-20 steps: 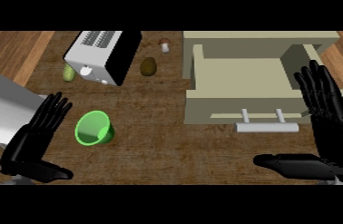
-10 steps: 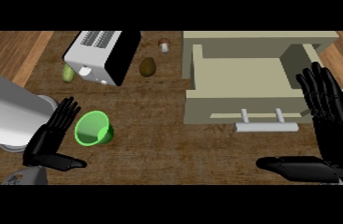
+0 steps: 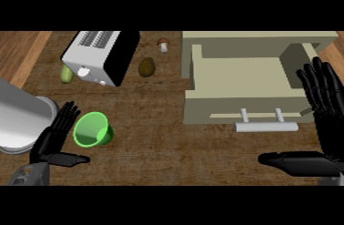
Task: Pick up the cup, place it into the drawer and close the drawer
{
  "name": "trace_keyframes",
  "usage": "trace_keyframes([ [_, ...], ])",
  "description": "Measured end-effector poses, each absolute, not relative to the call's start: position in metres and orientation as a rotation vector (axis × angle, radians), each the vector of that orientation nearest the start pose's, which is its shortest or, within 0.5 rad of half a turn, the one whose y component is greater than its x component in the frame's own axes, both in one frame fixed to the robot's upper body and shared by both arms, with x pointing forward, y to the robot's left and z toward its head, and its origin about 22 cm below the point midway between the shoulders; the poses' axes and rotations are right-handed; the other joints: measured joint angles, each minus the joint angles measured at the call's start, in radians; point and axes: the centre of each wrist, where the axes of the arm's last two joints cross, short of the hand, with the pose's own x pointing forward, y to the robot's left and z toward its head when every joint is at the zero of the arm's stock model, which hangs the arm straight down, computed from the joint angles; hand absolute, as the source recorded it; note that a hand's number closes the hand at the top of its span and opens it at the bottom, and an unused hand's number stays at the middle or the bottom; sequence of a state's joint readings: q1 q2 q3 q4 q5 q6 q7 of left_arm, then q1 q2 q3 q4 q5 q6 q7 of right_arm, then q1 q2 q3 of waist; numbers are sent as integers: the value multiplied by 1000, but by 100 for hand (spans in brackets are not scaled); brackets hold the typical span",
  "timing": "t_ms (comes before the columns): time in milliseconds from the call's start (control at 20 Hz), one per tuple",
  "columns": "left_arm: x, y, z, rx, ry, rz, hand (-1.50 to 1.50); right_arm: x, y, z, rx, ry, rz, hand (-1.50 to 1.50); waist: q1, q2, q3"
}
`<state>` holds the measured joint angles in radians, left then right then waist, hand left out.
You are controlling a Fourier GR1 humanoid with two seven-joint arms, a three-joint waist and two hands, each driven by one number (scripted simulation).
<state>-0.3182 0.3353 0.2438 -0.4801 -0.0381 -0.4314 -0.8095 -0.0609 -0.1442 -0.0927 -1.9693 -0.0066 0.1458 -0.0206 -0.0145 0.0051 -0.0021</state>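
Standing upright on the counter left of the open drawer (image 3: 242, 78), the green cup (image 3: 92, 129) sits just beside the left hand (image 3: 56, 137), fingers straight and apart. Right of the drawer, the right hand (image 3: 325, 121) rests open.

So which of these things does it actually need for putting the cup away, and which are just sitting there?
Needed for the job:
green cup, beside the left hand
open drawer
right hand, open at the right edge

Just lying about:
toaster
mushroom
brown oval item, maybe a kiwi
small pale-green item left of the toaster
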Motion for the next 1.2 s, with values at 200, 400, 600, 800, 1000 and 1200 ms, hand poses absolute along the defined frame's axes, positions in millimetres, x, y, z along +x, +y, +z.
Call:
trace_keyframes([
  [200, 246, 375, -125, -94, -1609, -89, -150, 232, -262, 116, -59, -2031, 241, -150, -5, 2, -1],
  [400, 249, 375, -126, -81, -1615, -101, -150, 231, -259, 116, -55, -2033, 247, -150, -8, 3, -2],
  [600, 250, 371, -129, -86, -1614, -111, -150, 235, -255, 115, -49, -2031, 250, -150, -10, 5, -2],
  [800, 256, 364, -129, -100, -1618, -116, -150, 234, -253, 120, -46, -2033, 252, -150, -13, 5, -3],
  [1000, 256, 361, -131, -104, -1622, -119, -150, 235, -253, 120, -41, -2035, 255, -150, -15, 7, -3],
  [1200, 264, 351, -130, -144, -1627, -106, -150, 234, -258, 118, -28, -2031, 255, -150, -15, 6, -2],
])
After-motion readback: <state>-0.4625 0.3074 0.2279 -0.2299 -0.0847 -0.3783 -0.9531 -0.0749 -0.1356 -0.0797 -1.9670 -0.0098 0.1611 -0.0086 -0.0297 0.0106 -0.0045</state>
